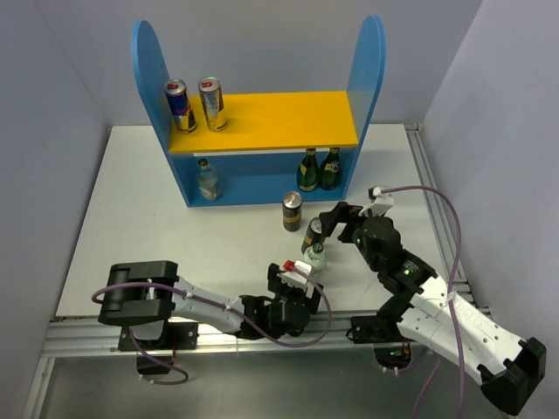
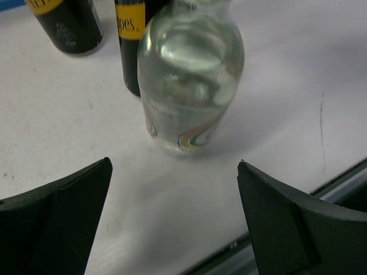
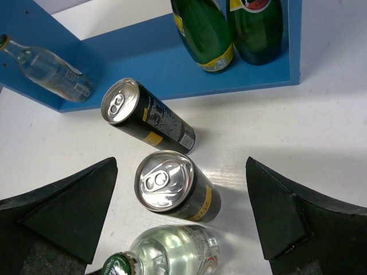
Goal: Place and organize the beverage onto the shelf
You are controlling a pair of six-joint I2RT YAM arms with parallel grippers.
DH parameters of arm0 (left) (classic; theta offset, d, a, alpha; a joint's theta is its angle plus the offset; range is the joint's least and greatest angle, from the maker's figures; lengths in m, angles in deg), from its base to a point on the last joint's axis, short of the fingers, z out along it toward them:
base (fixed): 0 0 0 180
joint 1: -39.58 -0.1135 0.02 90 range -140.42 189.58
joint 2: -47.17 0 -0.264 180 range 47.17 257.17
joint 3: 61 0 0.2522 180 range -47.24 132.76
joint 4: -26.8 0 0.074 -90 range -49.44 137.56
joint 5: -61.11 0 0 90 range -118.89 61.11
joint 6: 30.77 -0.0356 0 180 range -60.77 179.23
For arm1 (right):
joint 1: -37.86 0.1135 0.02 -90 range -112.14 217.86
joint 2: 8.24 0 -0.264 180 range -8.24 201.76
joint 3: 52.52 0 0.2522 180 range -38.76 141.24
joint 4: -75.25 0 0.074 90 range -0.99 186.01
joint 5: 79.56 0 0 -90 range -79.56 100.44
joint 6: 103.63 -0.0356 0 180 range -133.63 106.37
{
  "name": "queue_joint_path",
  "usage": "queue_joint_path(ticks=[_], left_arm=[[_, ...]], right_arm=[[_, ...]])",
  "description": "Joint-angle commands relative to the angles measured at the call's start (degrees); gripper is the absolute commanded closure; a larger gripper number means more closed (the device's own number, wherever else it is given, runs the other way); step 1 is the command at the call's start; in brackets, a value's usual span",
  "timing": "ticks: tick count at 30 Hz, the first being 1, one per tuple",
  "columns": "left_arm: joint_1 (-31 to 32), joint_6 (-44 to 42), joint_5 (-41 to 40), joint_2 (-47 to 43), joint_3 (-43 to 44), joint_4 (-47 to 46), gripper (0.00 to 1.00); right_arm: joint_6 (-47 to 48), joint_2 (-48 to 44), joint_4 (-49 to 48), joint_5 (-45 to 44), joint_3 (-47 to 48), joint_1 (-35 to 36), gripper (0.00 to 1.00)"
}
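Grey walls, white table, blue shelf, blue can and gold can on its yellow board at left, clear bottle below, green bottles lower right, left gripper splayed before a loose bottle, "ppes" on one of two black cans behind, right gripper splayed above them.

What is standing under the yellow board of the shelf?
A clear bottle stands at the left end and two green bottles at the right end. From above, the yellow board covers the space behind them.
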Motion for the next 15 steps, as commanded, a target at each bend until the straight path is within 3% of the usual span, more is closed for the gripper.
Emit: queue_joint_path(ticks=[1,11,14,15], left_arm=[[-2.6,-6.6,1.5,3.0,2.5,-11.8,0.03],[-8.2,-12.4,6.3,11.2,7.1,-20.0,0.07],[-10.4,-12.0,8.1,12.4,7.5,-21.1,0.16],[-10.6,-11.9,8.2,12.8,7.8,-20.9,0.26]], right_arm=[[-0.1,-0.5,-1.5,-1.5,-0.5,0.3,0.0],[0.0,-0.6,-1.7,-1.2,-0.7,0.3,0.0],[0.0,-0.6,-1.8,-1.1,-0.7,0.3,0.0],[0.0,-0.5,-1.8,-1.1,-0.7,0.3,0.0]])
